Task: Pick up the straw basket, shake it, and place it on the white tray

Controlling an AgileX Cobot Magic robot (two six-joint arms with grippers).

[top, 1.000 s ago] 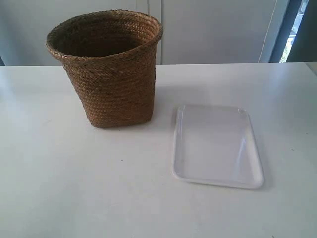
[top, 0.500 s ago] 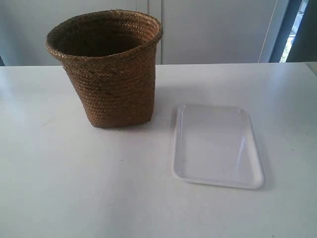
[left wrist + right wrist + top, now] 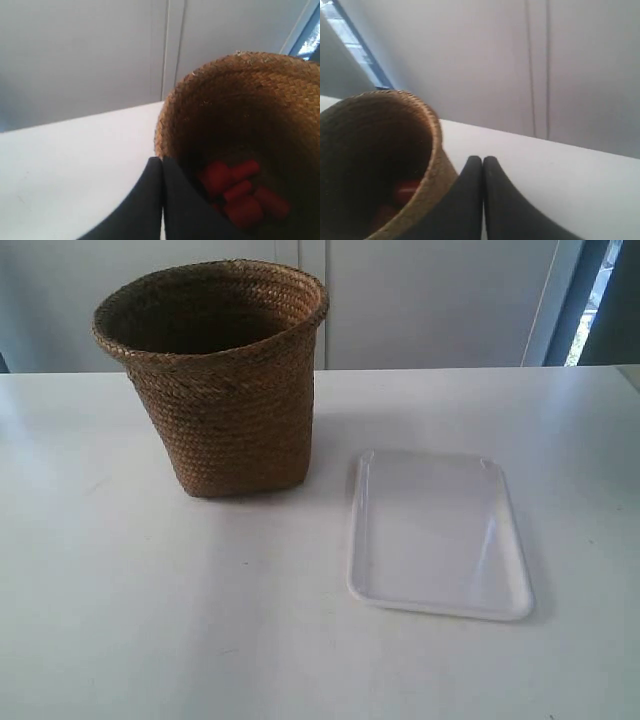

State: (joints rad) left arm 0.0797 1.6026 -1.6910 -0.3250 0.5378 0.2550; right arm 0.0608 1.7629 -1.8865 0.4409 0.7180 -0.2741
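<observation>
Just ahead of my left hand (image 3: 161,200) and right hand (image 3: 482,200), both pinched closed and empty, the basket (image 3: 215,390) is sitting beside the tray (image 3: 437,535); I'm judging every step undone.

A white table (image 3: 200,620) filled the scene. Pale wall panels (image 3: 430,300) stood at twelve o'clock, a window strip (image 3: 605,285) at two. Several red cylinders (image 3: 242,207) lay heaped together.
</observation>
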